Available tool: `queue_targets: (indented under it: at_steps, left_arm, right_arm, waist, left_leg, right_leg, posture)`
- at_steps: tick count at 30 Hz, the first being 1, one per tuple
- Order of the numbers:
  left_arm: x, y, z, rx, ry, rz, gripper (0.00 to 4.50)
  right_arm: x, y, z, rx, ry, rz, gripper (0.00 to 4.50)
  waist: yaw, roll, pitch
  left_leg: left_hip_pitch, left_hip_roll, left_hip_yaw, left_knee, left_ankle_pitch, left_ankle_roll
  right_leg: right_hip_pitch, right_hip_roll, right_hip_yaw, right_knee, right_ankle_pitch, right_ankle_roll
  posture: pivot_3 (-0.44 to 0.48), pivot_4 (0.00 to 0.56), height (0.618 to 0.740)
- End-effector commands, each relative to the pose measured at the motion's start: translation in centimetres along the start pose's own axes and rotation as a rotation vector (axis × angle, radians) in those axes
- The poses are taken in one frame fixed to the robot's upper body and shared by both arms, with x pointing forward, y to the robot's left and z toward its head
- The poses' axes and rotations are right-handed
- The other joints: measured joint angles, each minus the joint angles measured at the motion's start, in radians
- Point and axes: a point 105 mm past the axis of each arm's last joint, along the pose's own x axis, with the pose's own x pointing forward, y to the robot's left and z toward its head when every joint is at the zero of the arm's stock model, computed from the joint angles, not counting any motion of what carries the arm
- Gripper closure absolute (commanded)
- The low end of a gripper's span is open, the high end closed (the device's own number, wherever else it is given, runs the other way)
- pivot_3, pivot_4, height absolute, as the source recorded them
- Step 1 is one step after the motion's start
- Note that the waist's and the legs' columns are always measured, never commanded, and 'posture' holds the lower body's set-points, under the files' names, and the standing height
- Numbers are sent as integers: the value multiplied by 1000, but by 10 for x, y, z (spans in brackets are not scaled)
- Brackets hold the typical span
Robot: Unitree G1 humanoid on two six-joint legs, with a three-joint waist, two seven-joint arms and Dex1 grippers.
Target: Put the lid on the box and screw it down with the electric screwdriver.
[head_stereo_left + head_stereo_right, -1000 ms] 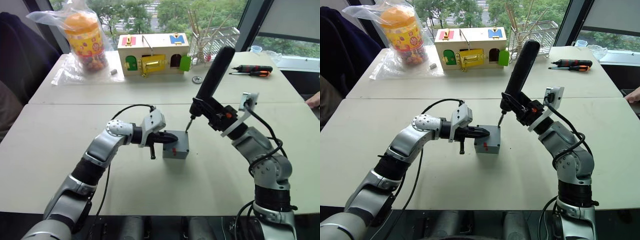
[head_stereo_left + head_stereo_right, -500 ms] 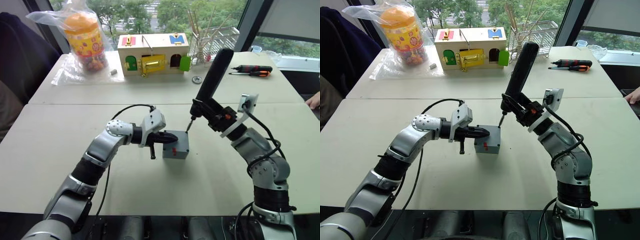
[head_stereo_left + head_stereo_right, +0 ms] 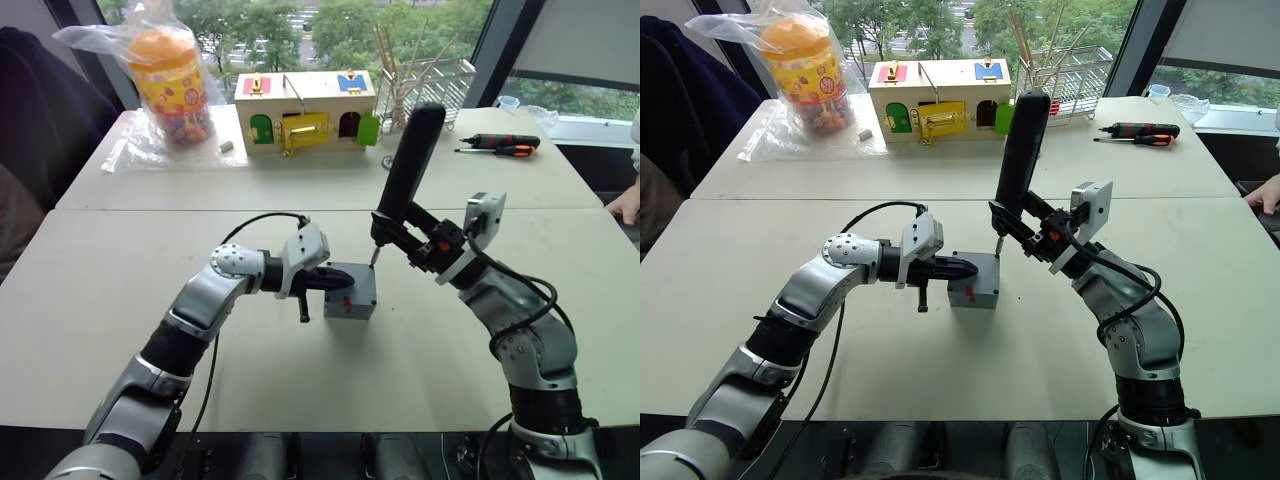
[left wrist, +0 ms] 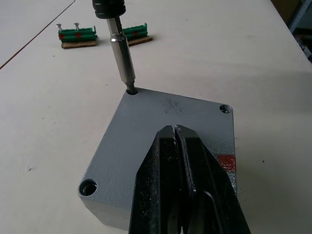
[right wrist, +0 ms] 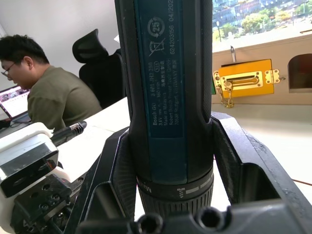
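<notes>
— Two grippers are at work near the middle of the table (image 3: 120, 330). What is the left gripper (image 4: 181, 161) doing?

— Its two black fingers are pressed together, with no gap. They lie flat on top of the lid (image 4: 165, 126) and push down on it.

— Where is the lid?

— It sits on the box (image 3: 351, 292), and it fits the top all the way round. The box is grey with a small red mark on its side. It stands on the front table, a bit in from the seam where the two tables meet.

— And the right gripper (image 5: 170, 161)?

— It is clamped around the electric screwdriver (image 3: 405, 175). One finger is on each side of the thick dark body. The tool stands up tall and leans a little toward the right side of the table.

— Where is the metal bit (image 4: 122, 53)?

— Its tip is down in a corner hole of the lid, the far corner from the left gripper. Two other corner holes show in the left wrist view.

— What else is on the table?

— By the far edge there is a wooden box with coloured doors (image 3: 305, 108). A jar in a plastic bag (image 3: 165, 75) is at the far left corner. A hand screwdriver (image 3: 500, 143) lies near the far right corner. A small green strip with screws (image 4: 78, 36) lies apart from the box.
</notes>
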Motion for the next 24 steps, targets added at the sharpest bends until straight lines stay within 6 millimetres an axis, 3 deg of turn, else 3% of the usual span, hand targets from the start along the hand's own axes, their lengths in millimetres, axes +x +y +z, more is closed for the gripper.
queue_targets:
  at_steps: [1,24]
  left_arm:
    - [2,-4,-9,-11,36,-7,4500]
    - [2,1,-9,3,39,14,4500]
  right_arm:
    - [-2,13,-34,50,131,54,2692]
    - [-12,19,-69,96,229,51,2692]
  waist:
    - [0,-1,-3]
    - [0,-10,-16]
  left_leg:
    - [0,0,0,0,0,0]
    - [6,0,0,-1,-1,2]
  right_leg:
    - [0,0,0,0,0,0]
    - [6,0,0,-2,0,-1]
  posture:
    - [0,150,705]
    - [0,150,705]
